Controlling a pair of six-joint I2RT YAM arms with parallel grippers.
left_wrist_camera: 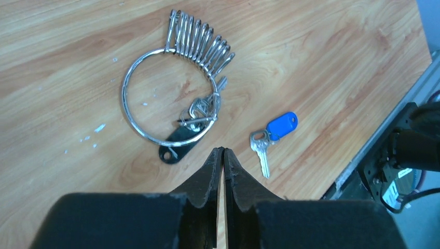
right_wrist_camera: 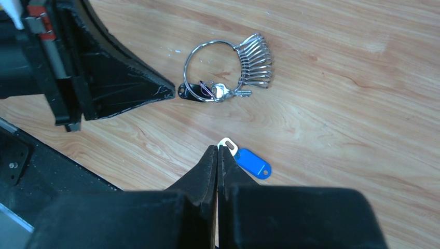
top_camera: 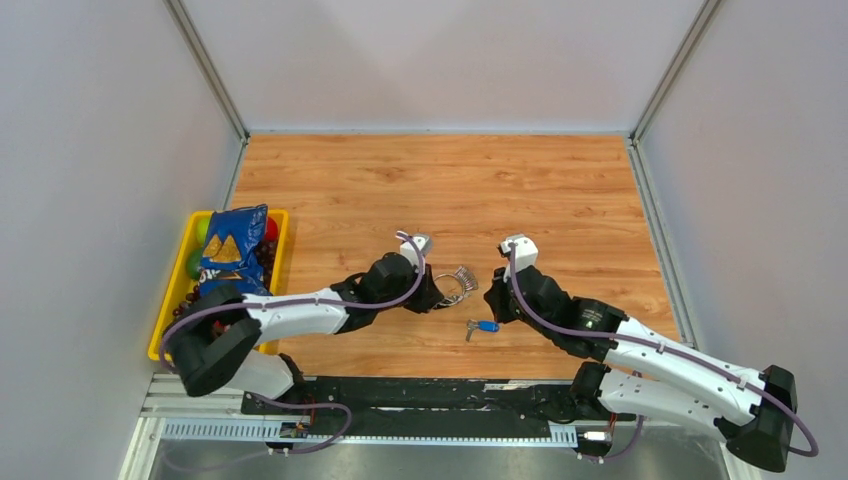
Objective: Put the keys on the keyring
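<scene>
Wood counter [top_camera: 440,180] carries all. My left pincer [left_wrist_camera: 223,153] pressed together, holding nothing, tips near keyring [left_wrist_camera: 122,97]. My right pincer [right_wrist_camera: 217,149] pressed together, tips over silver key [left_wrist_camera: 262,150] head; contact unclear. Keyring flat, centre-front between my arms: thin silver hoop, clips [left_wrist_camera: 200,44] fanned along one arc, small keys and black tag [left_wrist_camera: 176,145] bunched. Silver key beside ring, long axis toward my bases, blue tag [left_wrist_camera: 282,125] at head.
</scene>
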